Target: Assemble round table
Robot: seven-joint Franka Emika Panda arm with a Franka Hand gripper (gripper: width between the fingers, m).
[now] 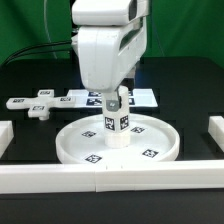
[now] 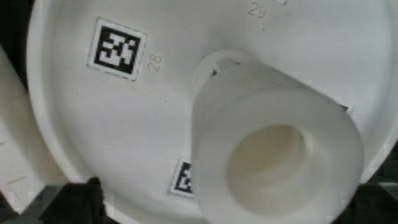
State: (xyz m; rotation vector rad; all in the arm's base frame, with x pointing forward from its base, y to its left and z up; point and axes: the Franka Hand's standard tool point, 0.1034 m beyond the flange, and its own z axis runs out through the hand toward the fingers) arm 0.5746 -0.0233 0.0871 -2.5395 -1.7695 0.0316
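Observation:
The large white rimmed disc (image 1: 70,143) lies flat on the black table, tags up. The short cylinder leg (image 1: 114,126) stands upright in its central hub. My gripper (image 1: 115,103) hangs right above the leg's top end, and I see nothing held in it. In the wrist view the disc (image 2: 107,110) fills the picture and the leg's hollow top end (image 2: 285,165) sits off to one side of the middle. My jaws show only as dark edges at the two near corners, wide apart. The small flat base piece (image 1: 40,106) lies at the exterior view's left.
The marker board (image 1: 142,97) lies behind the disc, partly hidden by the arm. Long white border rails run along the front (image 1: 110,178), the exterior view's left (image 1: 4,132) and right (image 1: 215,130). A green wall stands behind the table.

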